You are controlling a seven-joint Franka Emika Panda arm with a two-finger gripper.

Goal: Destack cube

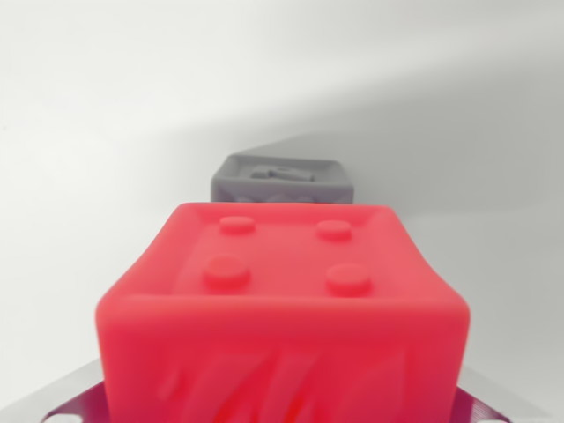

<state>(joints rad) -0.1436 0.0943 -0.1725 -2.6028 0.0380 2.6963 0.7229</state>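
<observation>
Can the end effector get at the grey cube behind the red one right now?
Probably not directly. The red studded plastic cube fills the foreground of the wrist view, right in front of the camera, and the grey plastic cube sits behind it, partly hidden. The end effector's fingers are visible at the bottom corners, closed on the red cube.

Right up close, a red cube [282,308] fills the lower middle of the frame, its top face showing four round studs and its front face blurred. Behind it, just above centre, sits a grey cube [282,182], smaller in the picture and soft in focus, its lower edge hidden by the red one. Pale white desk [106,115] spreads across the upper frame. Metal pincer parts peek in at the bottom corners.
</observation>
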